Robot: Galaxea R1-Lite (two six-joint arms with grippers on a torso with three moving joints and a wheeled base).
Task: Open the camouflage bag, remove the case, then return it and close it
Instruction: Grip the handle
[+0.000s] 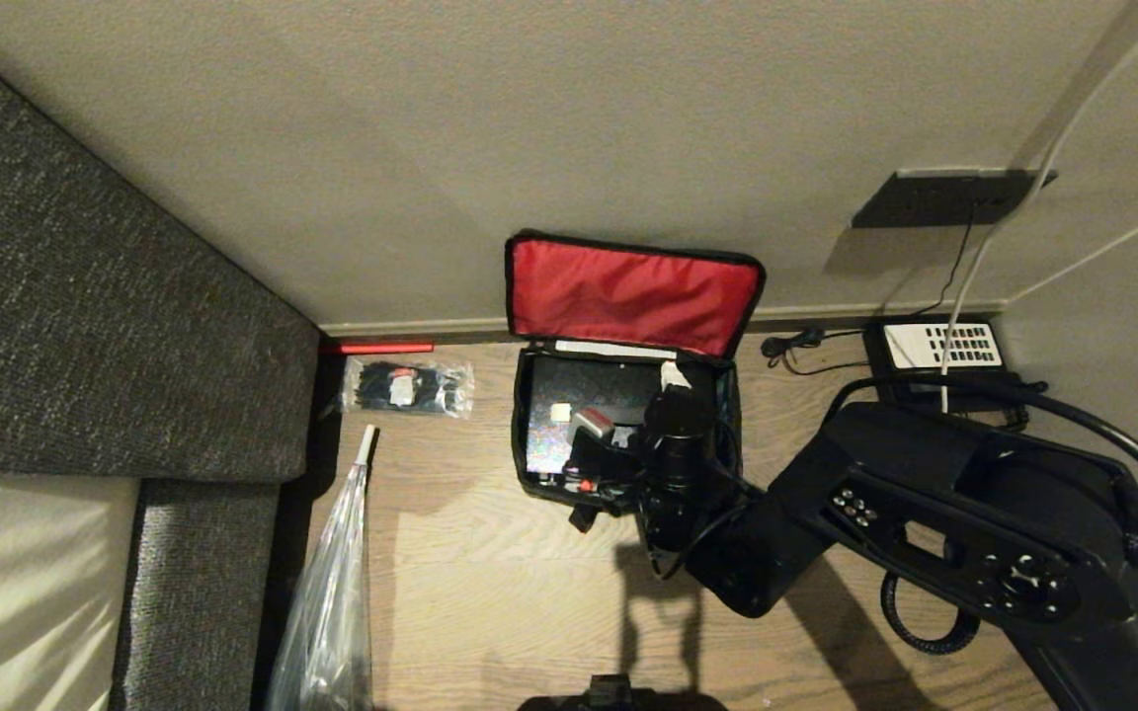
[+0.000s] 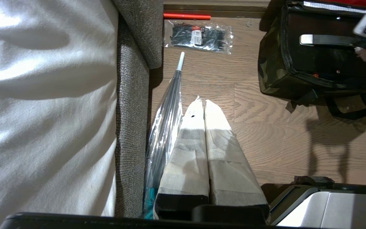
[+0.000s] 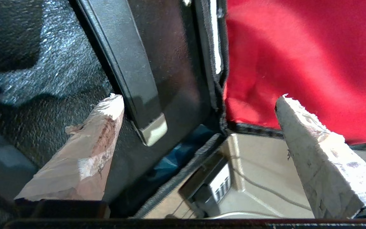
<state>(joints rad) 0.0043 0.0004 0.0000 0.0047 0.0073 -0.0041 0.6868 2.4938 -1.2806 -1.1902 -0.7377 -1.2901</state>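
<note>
- Camouflage bag (image 1: 628, 434) on wood floor (image 1: 490, 583) against wall (image 1: 529, 128), lid up, red lining (image 1: 628, 294) facing out.
- Case (image 2: 326, 51) inside bag, black, handle (image 3: 125, 63) on top with pale end cap.
- Right gripper (image 3: 199, 105) reaching into bag's far right corner, fingers (image 3: 100, 127) spread wide apart, nothing between them; 1 finger beside case handle, other out past bag rim in front of red lining.
- Right arm (image 1: 925, 504) stretched in from right, partly covering bag opening.
- Left gripper (image 2: 204, 106) parked high over floor, well apart from bag, 2 taped fingers pressed together.
- Sofa (image 1: 85, 296) on left, white cushion (image 2: 43, 95) beside it.
- Clear umbrella (image 1: 332, 602) lying along sofa edge.
- Packet of black cable ties (image 1: 409, 387) near wall, red stick (image 1: 376, 348) at baseboard.
- Black telephone (image 1: 939, 348) with white keypad right of bag, cords running up wall.
</note>
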